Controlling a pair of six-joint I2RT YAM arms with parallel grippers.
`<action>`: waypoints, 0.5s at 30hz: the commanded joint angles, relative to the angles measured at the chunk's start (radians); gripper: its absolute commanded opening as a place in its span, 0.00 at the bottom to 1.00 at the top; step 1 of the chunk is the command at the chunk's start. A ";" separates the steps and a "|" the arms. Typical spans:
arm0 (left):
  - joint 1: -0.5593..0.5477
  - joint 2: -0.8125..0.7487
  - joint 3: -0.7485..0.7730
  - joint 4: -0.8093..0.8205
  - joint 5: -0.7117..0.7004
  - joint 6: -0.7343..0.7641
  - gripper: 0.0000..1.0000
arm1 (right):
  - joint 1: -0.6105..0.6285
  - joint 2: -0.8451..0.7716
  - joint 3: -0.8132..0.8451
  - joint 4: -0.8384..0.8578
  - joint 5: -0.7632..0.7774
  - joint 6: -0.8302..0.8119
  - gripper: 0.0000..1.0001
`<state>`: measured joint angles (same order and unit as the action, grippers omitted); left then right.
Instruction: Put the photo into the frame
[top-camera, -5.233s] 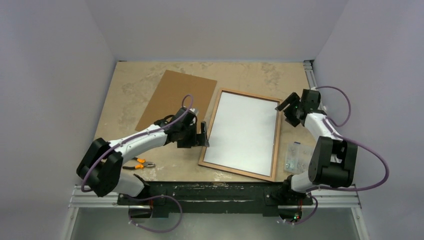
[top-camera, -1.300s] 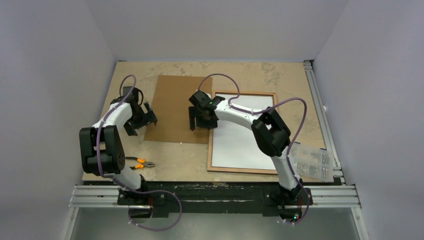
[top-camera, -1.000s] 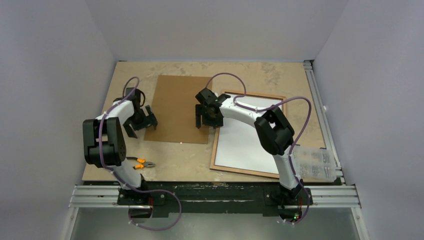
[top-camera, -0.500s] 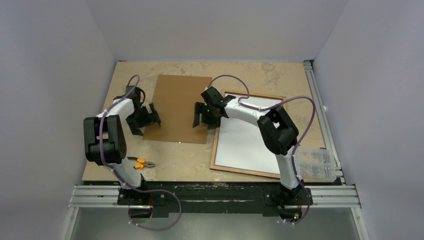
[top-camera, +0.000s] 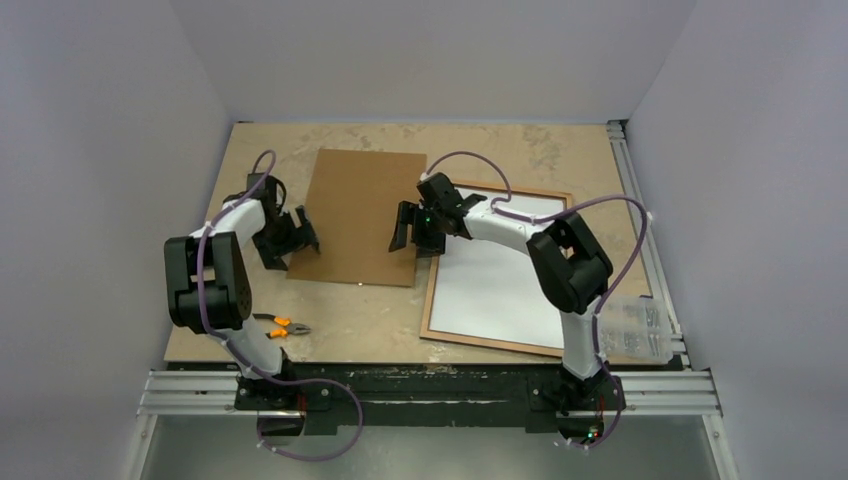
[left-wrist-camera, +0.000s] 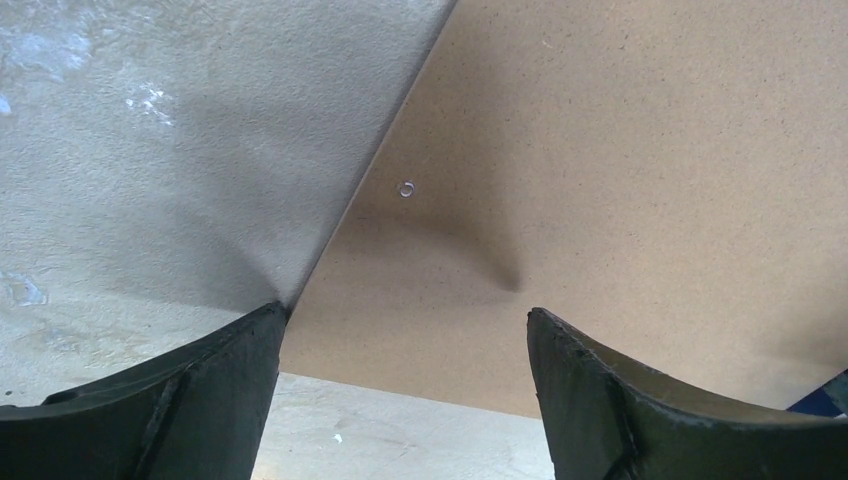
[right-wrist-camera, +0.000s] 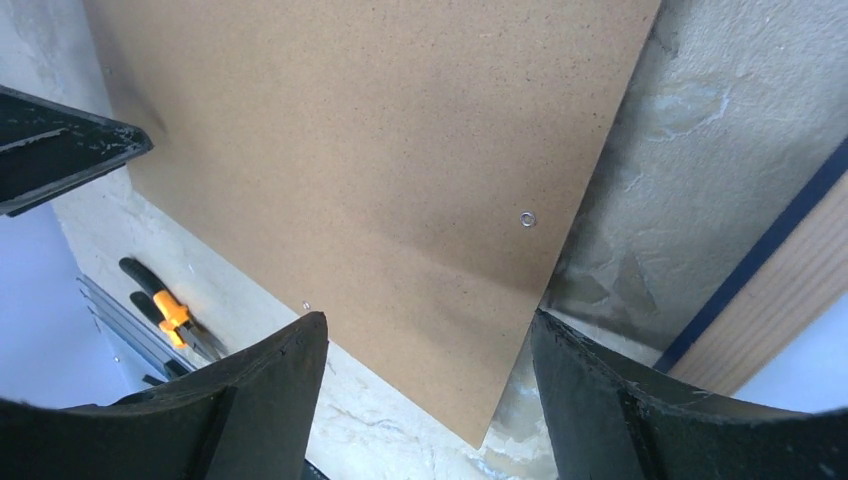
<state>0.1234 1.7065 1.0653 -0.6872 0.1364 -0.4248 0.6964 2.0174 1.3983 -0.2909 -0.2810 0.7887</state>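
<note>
Right gripper (top-camera: 415, 232) is edging rightward, spread like the left gripper (top-camera: 290, 238), both flanking the backing board (top-camera: 360, 215) between them, probably to lift it.

Top cam: high behind the arm bases, looks down on the whole counter (top-camera: 480, 150). Left wrist cam: close, low, past left tool (left-wrist-camera: 405, 330) at brown board (left-wrist-camera: 620, 180) corner. Right wrist cam: close, above same board's opposite corner. All three share the board.
</note>
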 joint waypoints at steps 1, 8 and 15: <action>-0.048 -0.018 -0.018 0.048 0.193 -0.021 0.86 | 0.024 -0.107 0.067 0.031 -0.088 -0.027 0.72; -0.143 -0.046 -0.018 0.041 0.216 -0.030 0.85 | 0.026 -0.198 0.035 -0.019 -0.084 -0.044 0.71; -0.263 -0.062 -0.006 0.055 0.263 -0.062 0.84 | 0.027 -0.394 -0.148 -0.022 -0.037 -0.027 0.71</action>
<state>-0.0380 1.6691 1.0546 -0.6746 0.1951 -0.4294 0.6846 1.7550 1.3273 -0.3885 -0.2543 0.7338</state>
